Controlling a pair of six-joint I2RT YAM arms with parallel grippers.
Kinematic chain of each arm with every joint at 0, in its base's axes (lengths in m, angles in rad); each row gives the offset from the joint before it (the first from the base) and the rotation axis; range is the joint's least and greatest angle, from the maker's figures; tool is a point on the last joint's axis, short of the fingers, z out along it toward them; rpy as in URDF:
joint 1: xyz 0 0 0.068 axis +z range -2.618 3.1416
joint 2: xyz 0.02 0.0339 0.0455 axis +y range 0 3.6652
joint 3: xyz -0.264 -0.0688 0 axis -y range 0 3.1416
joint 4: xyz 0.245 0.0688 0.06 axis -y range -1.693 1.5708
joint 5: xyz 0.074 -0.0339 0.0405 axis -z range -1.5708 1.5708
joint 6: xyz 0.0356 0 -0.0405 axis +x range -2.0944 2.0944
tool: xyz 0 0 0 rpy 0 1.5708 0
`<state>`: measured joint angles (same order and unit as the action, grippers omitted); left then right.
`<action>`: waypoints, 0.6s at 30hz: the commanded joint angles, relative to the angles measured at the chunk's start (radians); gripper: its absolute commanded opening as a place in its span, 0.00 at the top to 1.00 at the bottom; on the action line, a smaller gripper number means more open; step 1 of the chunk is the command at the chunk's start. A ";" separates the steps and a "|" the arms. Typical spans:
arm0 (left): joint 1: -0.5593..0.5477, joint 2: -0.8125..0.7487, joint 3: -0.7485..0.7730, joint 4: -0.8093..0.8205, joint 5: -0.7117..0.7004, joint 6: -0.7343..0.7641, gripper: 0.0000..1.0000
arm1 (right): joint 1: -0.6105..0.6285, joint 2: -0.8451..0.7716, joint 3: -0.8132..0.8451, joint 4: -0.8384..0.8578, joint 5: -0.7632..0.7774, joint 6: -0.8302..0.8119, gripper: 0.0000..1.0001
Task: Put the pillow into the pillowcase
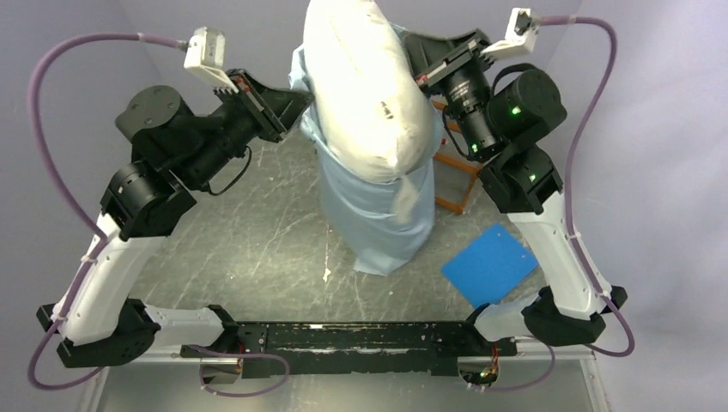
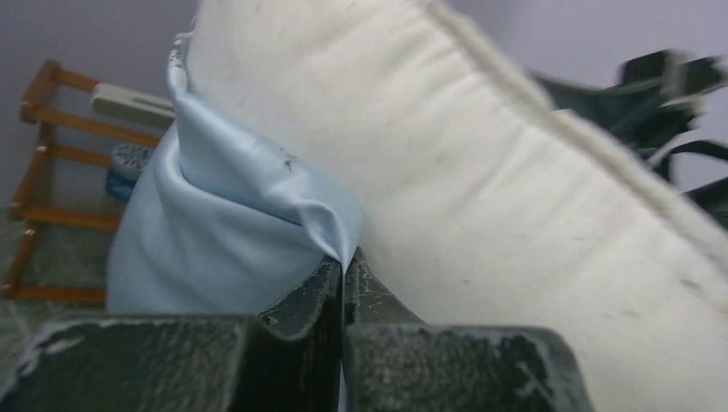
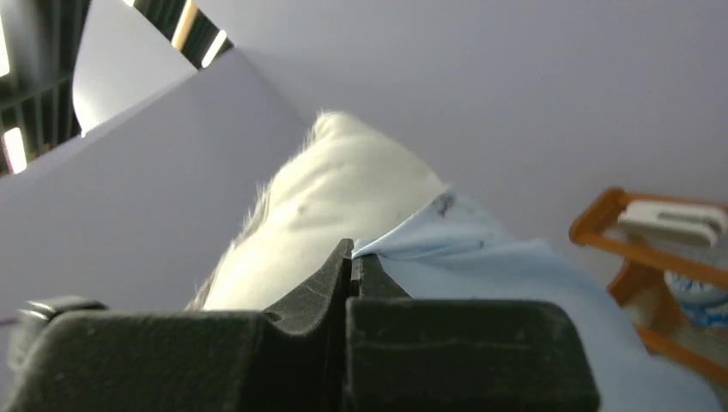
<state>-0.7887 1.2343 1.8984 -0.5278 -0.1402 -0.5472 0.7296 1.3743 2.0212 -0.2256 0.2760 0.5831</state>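
The plump off-white pillow [image 1: 365, 81] stands up out of the pale light-blue pillowcase [image 1: 378, 215], whose lower part hangs down to the table. Both arms are raised on either side of it. My left gripper [image 1: 296, 107] is shut on the pillowcase's left rim; in the left wrist view the blue cloth [image 2: 232, 232] is pinched between the closed fingers [image 2: 343, 266], with the pillow [image 2: 481, 197] beside it. My right gripper [image 1: 422, 77] is shut on the right rim; the right wrist view shows the cloth [image 3: 481, 266] clamped at the fingertips [image 3: 352, 253] against the pillow [image 3: 335, 193].
A flat bright-blue sheet [image 1: 491, 263] lies on the table at the right. An orange wooden rack [image 1: 459, 176] stands behind the pillowcase, close to the right arm. Purple cables loop around both arms. The walls stand close on both sides.
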 commanded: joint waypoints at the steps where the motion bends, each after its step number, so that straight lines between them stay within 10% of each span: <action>1: -0.007 0.075 0.197 0.133 -0.023 0.037 0.95 | 0.002 -0.148 -0.234 0.193 -0.141 0.151 1.00; 6: -0.007 0.199 0.470 0.118 0.008 0.026 0.95 | 0.001 -0.223 -0.412 0.384 -0.171 0.270 1.00; 12: -0.007 0.008 -0.005 0.466 0.328 -0.243 0.95 | -0.002 -0.033 0.011 0.298 -0.117 0.188 1.00; 18: -0.007 -0.013 -0.008 0.327 0.216 -0.122 0.95 | -0.002 -0.032 0.076 0.282 -0.068 0.159 1.00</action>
<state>-0.7895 1.2083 1.8618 -0.2081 0.0578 -0.7071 0.7284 1.4242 2.0872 -0.0868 0.1722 0.7486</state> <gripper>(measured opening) 0.053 0.009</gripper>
